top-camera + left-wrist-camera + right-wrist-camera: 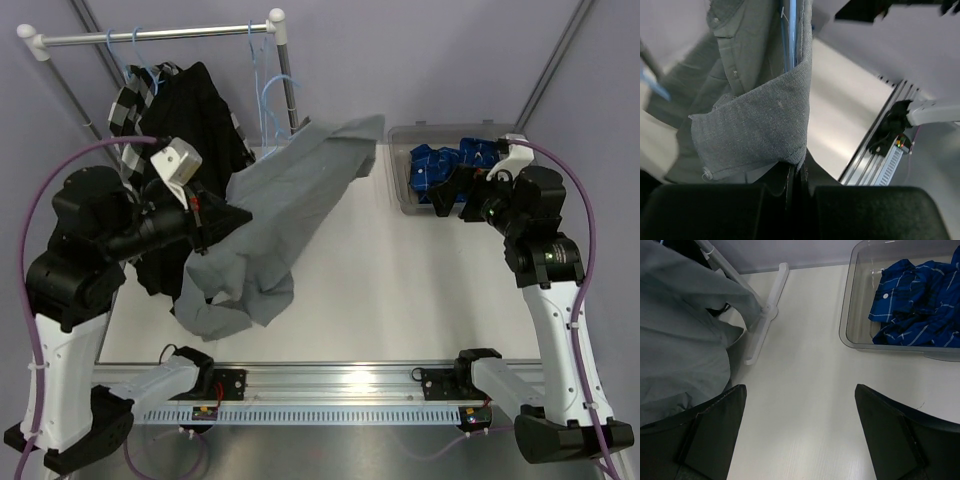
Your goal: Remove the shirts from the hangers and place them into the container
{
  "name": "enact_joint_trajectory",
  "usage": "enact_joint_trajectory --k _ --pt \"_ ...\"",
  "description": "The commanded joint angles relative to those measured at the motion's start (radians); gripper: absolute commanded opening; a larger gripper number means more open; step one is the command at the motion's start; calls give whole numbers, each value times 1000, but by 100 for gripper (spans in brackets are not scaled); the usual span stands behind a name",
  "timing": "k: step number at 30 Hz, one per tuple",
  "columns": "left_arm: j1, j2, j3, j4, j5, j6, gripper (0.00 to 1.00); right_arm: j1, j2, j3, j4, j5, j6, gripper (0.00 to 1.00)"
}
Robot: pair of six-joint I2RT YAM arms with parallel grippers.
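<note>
**Grey shirt** (290, 200): it hangs stretched on a slant. Its upper end is bunched near the rack's right upright (285, 80), just left of the container (398, 190). Its lower end sags in folds over the left part of the table (400, 290). In the left wrist view a fold of its weave (755, 125) rises straight out of the fingertips, and a buttoned placket lies behind it.

**Left gripper** (212, 222): its jaws are pressed together on the grey shirt's edge, with no gap visible between them in the left wrist view (796, 175).

**Blue plaid shirt** (445, 165): it lies crumpled inside the container. The right wrist view shows its white lines and one button (920, 305) against the clear wall (852, 315).

**Right gripper** (455, 192): it hangs over the container's near left corner. Its jaws are spread wide and hold nothing. Through its own camera (800, 430) bare tabletop shows between the two dark fingers (710, 435).

**Black shirt** (200, 110) and **black-and-white check shirt** (130, 105): they hang together at the left end of the rail (150, 37), behind the left arm.

**Hangers**: light-blue wire loops hook over the rail, two above the hanging shirts (135, 60) and a bare one near the right upright (265, 90).

**Rack foot** (767, 315): a white bar on the table, partly covered by grey cloth.
</note>
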Motion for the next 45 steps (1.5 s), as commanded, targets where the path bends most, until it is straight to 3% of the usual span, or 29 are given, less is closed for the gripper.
enact_joint_trajectory --k 1,5,10,16,23,40,45 --pt "-42 73 197 80 143 -17 0 10 -28 18 34 -9 -29 100" --pt "-50 124 263 82 167 -36 0 9 -43 11 32 -9 -39 99" --pt "-76 113 98 83 138 -28 0 12 -65 10 35 -33 -52 99" --pt "-177 87 -149 224 -33 -88 0 36 -77 15 40 -84 -68 99" --pt "-330 131 -284 394 -222 -128 0 98 -92 19 48 -108 -66 100" --pt "-455 272 -260 485 -328 -142 0 357 -1 120 124 -1 17 99" --pt "-481 291 -243 483 -340 -139 0 389 88 182 117 37 3 94"
